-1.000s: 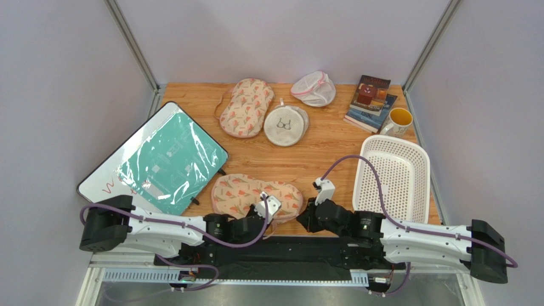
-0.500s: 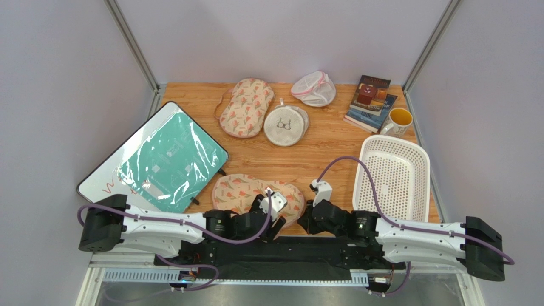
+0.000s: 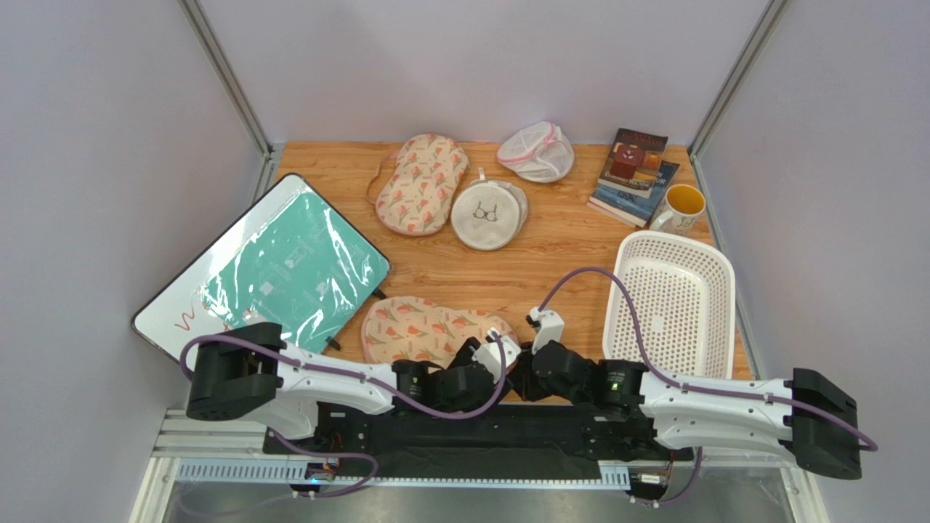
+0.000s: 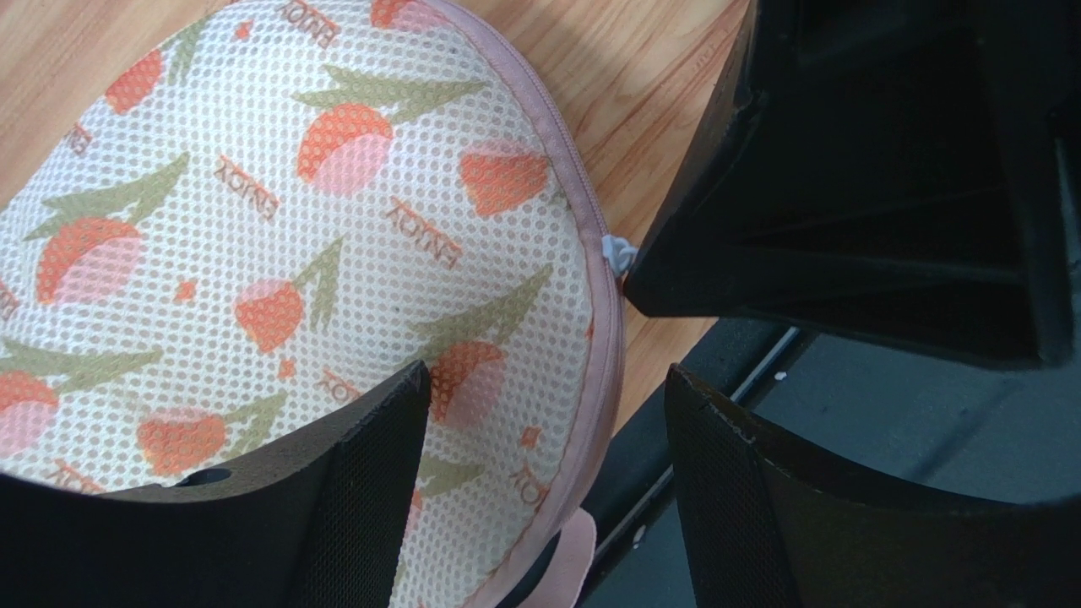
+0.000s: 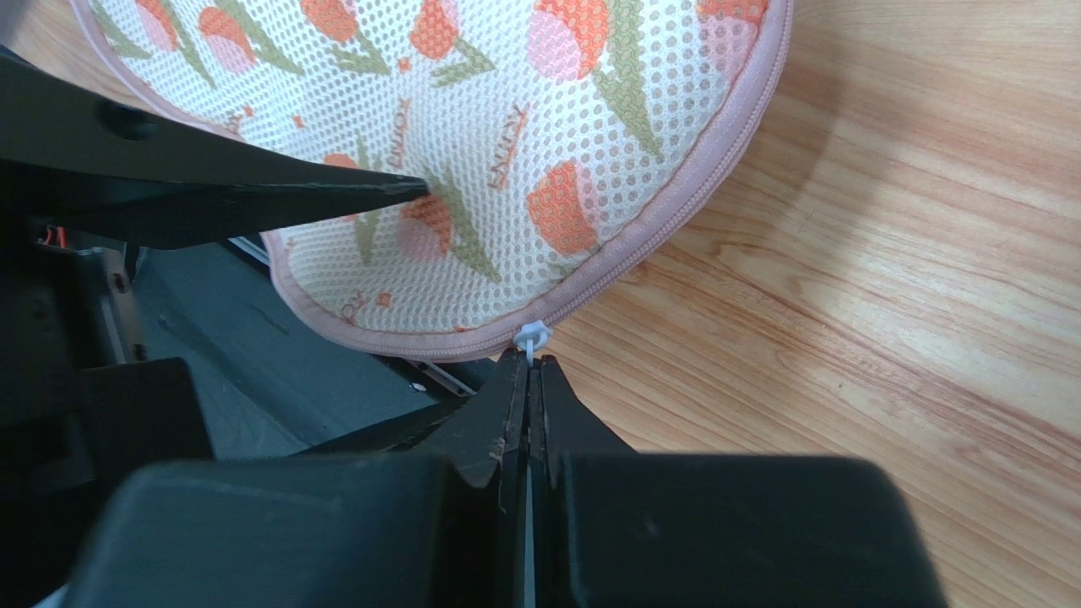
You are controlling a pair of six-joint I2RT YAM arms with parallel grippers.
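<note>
Since a second ago the left arm has swung right along the near edge of the bench, and its left hand (image 4: 546, 380) now sits at the right end of the tulip-print mesh bag (image 3: 420, 329), close against the right hand (image 5: 527, 370), which has barely shifted.

At the left edge of the bench lies a white board (image 3: 175, 311) with a teal sheet in clear plastic on it. The tulip-print mesh bag lies flat at the middle of the near edge. The left hand is spread wide, one finger over the bag's mesh and the other just past its pink rim. The right hand is pinched shut, its tips on the white zipper pull (image 5: 533, 336) at the bag's seam.

Along the far edge lie a second printed bag (image 3: 420, 183), a round white pouch (image 3: 488, 215), a small white net bag (image 3: 537, 151), books (image 3: 633, 174) and a yellow mug (image 3: 682, 205). A white basket (image 3: 715, 327) stands at the right edge.
</note>
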